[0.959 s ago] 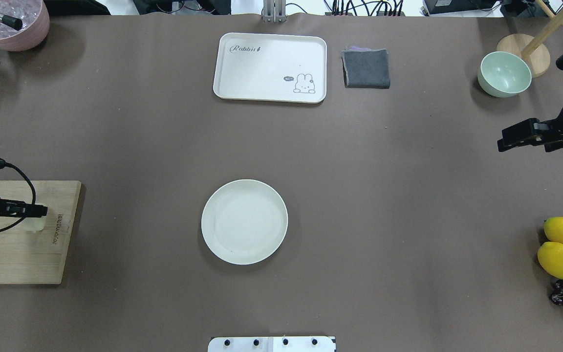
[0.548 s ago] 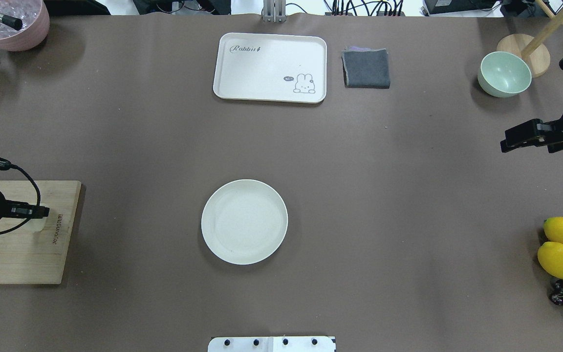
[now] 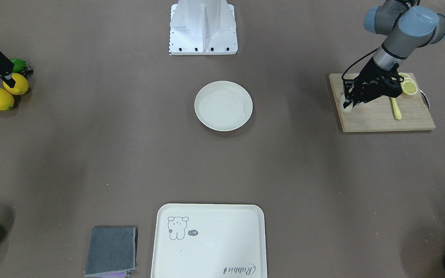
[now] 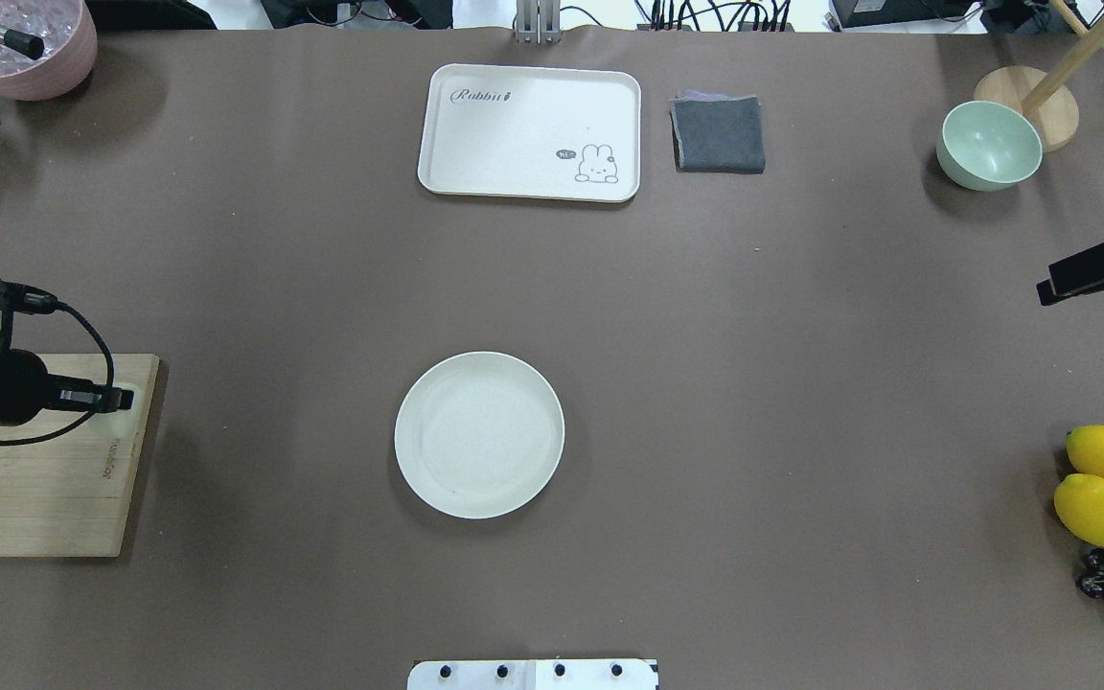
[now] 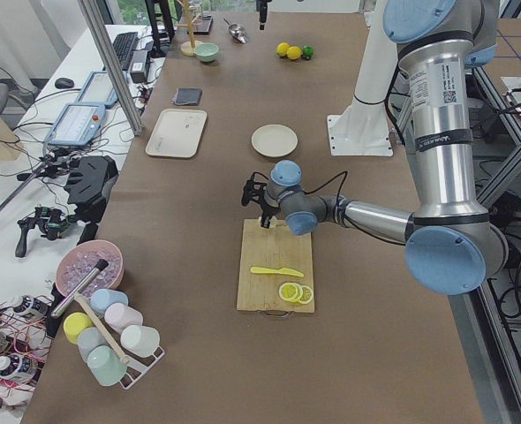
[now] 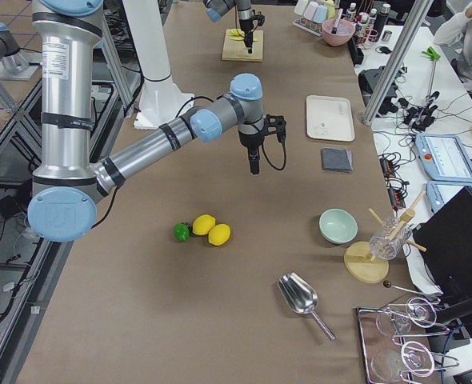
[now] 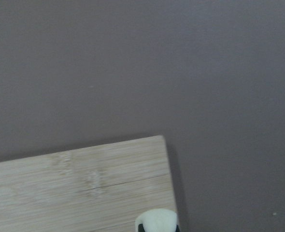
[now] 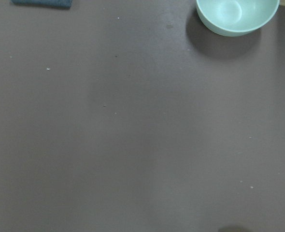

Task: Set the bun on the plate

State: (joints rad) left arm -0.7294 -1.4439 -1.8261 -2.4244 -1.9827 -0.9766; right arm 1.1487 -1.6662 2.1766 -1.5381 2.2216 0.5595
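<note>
The brown table [image 4: 753, 383] spreads under me. At its far edge lies the tray [image 4: 528, 132], showing only its printed drawing. The wooden board [image 3: 384, 116] on my left carries lemon slices [image 3: 408, 87] and a yellow knife [image 3: 395, 109]. The plate [image 4: 479, 434] sits mid-table, bare inside, with only tabletop between it and the board. My right gripper [image 4: 1048, 286] hangs at the right edge, and I cannot tell how its jaws stand. My left gripper [image 4: 116, 397] pinches the bun [image 7: 157, 221] over the board's corner, well apart from the plate.
</note>
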